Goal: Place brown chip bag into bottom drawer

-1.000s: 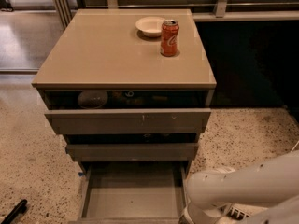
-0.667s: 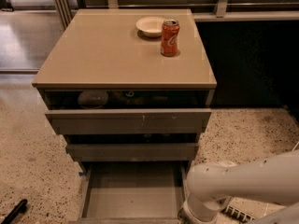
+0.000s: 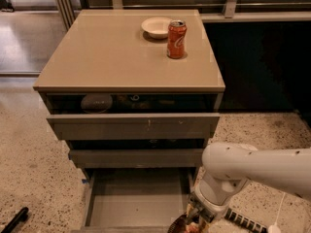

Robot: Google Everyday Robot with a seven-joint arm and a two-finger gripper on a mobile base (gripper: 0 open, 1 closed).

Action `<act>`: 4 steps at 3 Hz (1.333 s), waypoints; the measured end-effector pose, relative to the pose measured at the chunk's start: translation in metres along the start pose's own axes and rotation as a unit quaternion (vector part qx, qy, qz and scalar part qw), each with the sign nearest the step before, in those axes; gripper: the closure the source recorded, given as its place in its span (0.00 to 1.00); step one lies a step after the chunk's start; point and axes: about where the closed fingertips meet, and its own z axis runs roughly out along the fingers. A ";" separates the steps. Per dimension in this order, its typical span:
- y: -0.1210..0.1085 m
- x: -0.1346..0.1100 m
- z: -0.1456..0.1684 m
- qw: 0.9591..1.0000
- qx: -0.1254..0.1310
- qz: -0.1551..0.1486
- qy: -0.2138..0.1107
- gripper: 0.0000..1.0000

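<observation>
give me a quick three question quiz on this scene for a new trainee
1. True or false: the bottom drawer is pulled open.
2. What stands beside the white bowl on the cabinet top? A) red can B) mug C) bottle
3. Where is the gripper?
Key: 1 true; 2 A; 3 at the bottom drawer's front right corner, holding the brown chip bag.

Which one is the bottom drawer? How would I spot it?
Start at the tan-topped cabinet. The bottom drawer sits at floor level, with the gripper by its front right corner. Unlike the two drawers above, it is pulled far out, showing its grey floor.
</observation>
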 end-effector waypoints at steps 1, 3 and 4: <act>0.020 -0.008 -0.017 1.000 -0.012 0.010 -0.008 1.00; 0.099 -0.006 -0.075 0.999 -0.032 0.019 -0.009 1.00; 0.092 -0.011 -0.075 0.999 -0.033 0.026 -0.010 1.00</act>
